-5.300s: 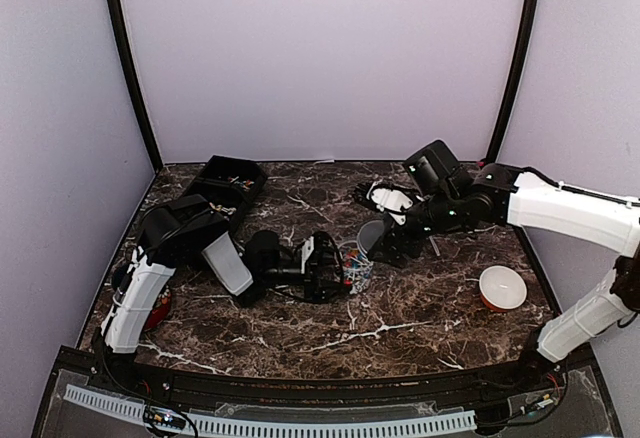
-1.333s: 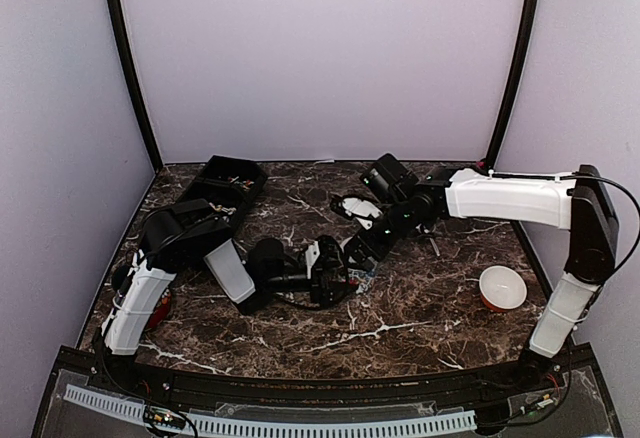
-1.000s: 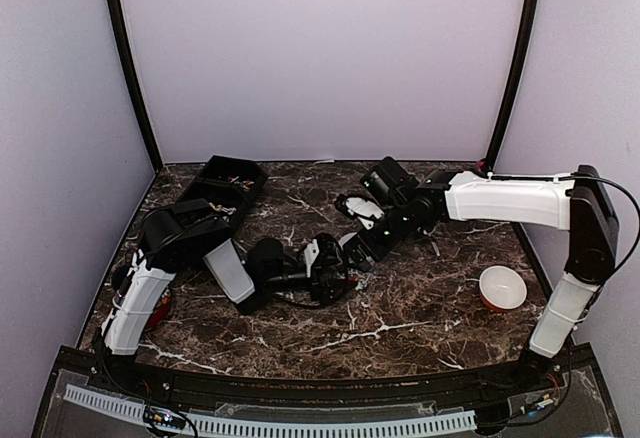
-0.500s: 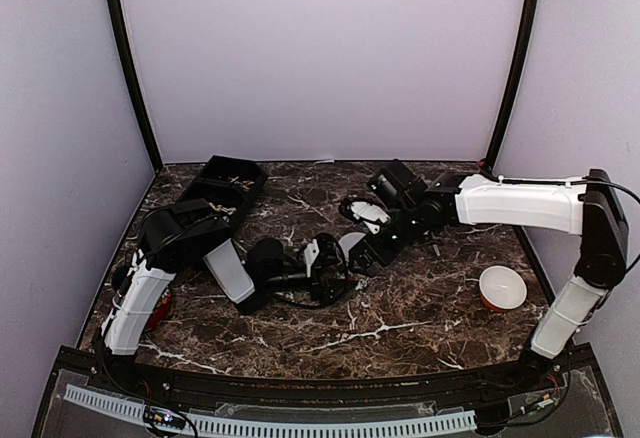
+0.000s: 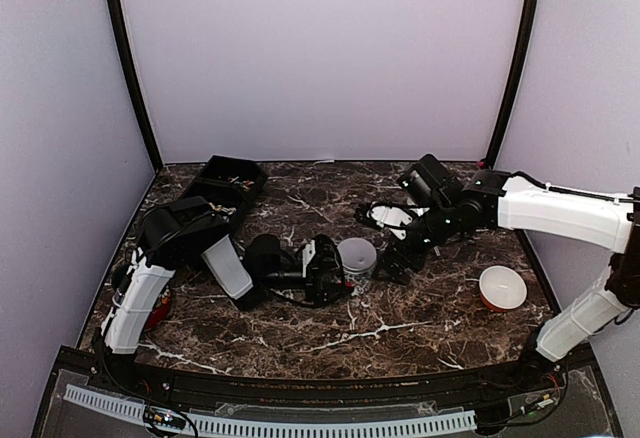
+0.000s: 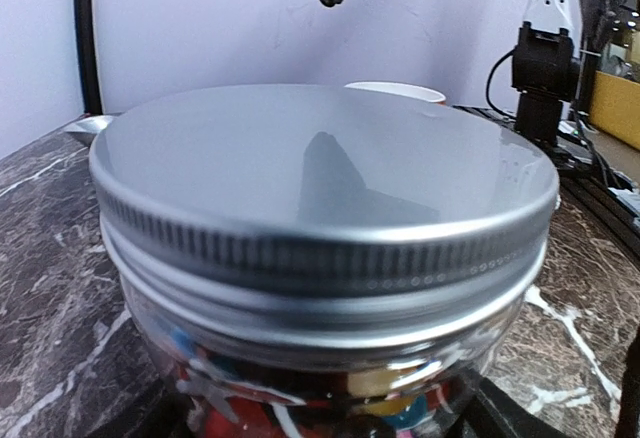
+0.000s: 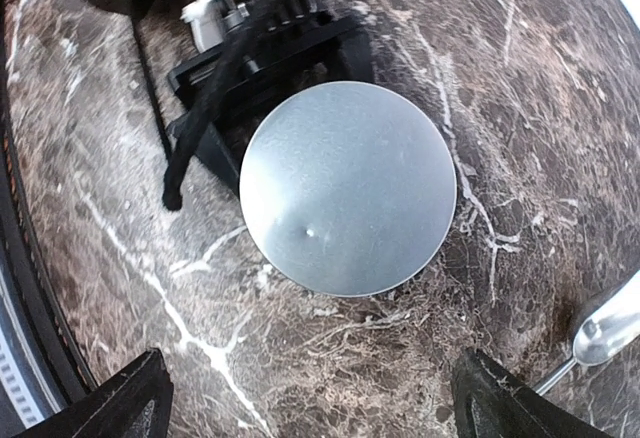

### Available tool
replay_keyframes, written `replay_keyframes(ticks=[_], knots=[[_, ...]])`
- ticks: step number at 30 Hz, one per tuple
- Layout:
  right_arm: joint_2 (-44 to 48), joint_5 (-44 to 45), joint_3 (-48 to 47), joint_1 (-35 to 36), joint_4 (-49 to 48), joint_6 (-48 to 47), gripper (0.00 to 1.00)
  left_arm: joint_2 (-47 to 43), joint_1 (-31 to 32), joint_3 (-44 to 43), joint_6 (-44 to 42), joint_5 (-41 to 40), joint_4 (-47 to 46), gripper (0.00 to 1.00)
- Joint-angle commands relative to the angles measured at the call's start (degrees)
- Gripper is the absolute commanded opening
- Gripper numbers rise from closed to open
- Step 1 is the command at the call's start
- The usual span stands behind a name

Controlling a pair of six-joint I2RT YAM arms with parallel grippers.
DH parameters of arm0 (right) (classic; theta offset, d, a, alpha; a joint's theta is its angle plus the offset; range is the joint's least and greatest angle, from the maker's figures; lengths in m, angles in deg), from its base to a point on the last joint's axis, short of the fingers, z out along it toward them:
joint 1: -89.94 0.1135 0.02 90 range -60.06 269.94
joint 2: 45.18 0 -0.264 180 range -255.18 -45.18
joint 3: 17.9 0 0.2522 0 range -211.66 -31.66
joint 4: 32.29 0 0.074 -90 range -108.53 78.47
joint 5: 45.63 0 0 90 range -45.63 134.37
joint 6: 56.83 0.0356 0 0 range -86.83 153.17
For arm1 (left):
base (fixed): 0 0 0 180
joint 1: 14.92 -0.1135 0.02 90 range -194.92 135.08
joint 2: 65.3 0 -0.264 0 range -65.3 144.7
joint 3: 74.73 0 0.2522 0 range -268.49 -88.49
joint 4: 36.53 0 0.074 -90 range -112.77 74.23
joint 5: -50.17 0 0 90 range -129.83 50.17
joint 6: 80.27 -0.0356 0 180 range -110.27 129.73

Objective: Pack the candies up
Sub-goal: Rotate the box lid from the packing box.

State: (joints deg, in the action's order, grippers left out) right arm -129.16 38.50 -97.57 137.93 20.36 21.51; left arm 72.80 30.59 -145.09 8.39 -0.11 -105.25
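I see the candies only as a band of mixed colours through the wall of the glass jar. The jar stands mid-surface with a silver screw lid on top. My left gripper is clamped on the jar's body. My right gripper hangs above and just beside the lid, spread wide and holding nothing. A spoon lies near the jar. A white bowl sits well apart to the right, and a black bin is at far left.
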Motion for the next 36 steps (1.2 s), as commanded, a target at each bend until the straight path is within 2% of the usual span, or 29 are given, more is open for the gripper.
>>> replay_keyframes(ticks=[1, 4, 8, 14, 22, 36], knots=[[2.56, -5.79, 1.92, -0.43, -0.25, -10.26, 0.97, 2.96, 0.27, -0.81, 0.68, 13.12, 6.64, 0.80], [2.68, -11.31, 2.74, -0.32, -0.95, -18.71, 0.97, 3.76, 0.27, -1.60, 1.61, 18.34, 5.78, 0.80], [3.36, -15.67, 4.08, -0.29, -4.34, -25.58, 0.97, 4.76, 0.27, -2.48, 3.54, 23.18, 3.99, 0.80], [1.07, -16.94, 2.95, -0.60, -5.84, -30.39, 0.97, 5.62, 0.27, -3.38, 5.03, 26.40, 2.78, 0.80], [-5.28, -21.16, 0.26, -1.49, -5.45, -32.50, 0.97, 5.60, 0.27, -3.46, 5.01, 25.63, 3.11, 0.80], [-8.99, -22.52, -3.08, -2.29, -7.01, -30.45, 0.97, 5.74, 0.36, -3.78, 4.77, 25.12, 3.77, 0.79]])
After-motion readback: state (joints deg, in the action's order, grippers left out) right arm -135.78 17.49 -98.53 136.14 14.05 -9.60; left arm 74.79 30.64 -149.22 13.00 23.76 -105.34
